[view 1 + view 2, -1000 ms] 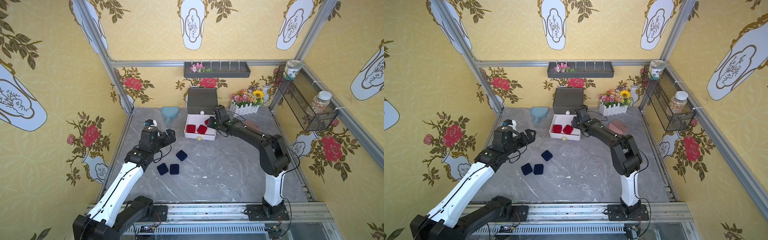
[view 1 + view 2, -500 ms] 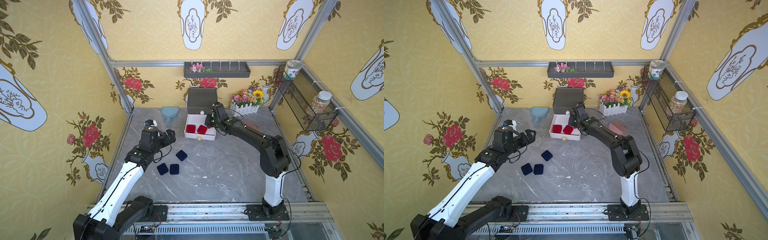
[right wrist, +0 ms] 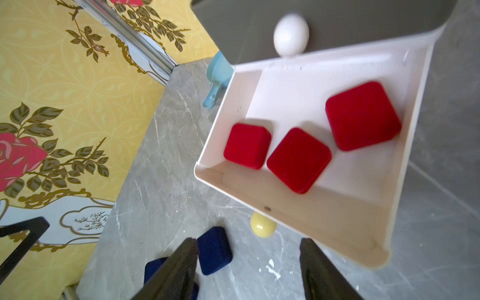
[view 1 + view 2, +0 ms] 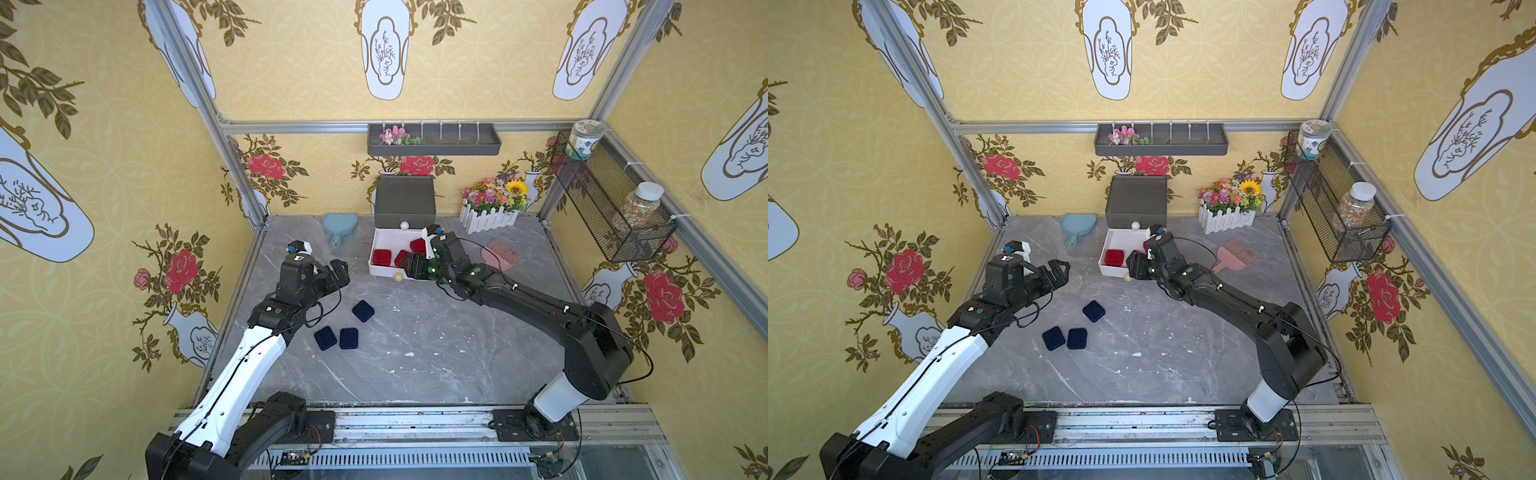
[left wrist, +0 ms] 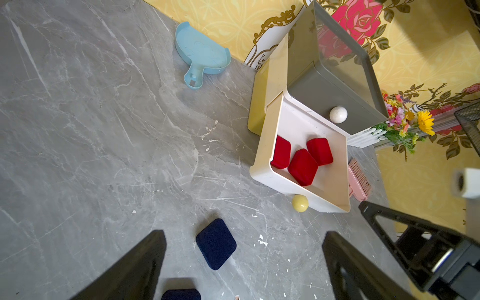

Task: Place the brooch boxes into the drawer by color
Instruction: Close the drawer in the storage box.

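Both top views show a grey marble counter (image 4: pixel 415 374) walled in yellow floral paper. A small chest (image 4: pixel 405 201) stands at the back with its white drawer (image 4: pixel 375 253) pulled out, and 3 red brooch boxes (image 4: pixel 382 257) lie inside it. 3 navy brooch boxes (image 4: pixel 348 338) lie on the counter, well apart from the chest, 2 of them just beside each other. The left tool (image 4: pixel 340 270) hovers near them, spread wide and empty. The right tool (image 4: pixel 409 266) hangs over the drawer's front edge.

In the left wrist view, 2 black fingers (image 5: pixel 135 267) stand far apart. 1 navy box lies flat on the counter beyond them, untouched.

In the right wrist view, the fingers (image 3: pixel 179 272) are parted with nothing between them. The drawer's yellow knob (image 3: pixel 262 224) sits just beyond, and the red boxes lie flat inside the drawer.

The boxes look light, with a rigid shell under soft velvet that should grip well. Because they lie low and flat, the best hold is probably from above, across 2 opposite side edges.
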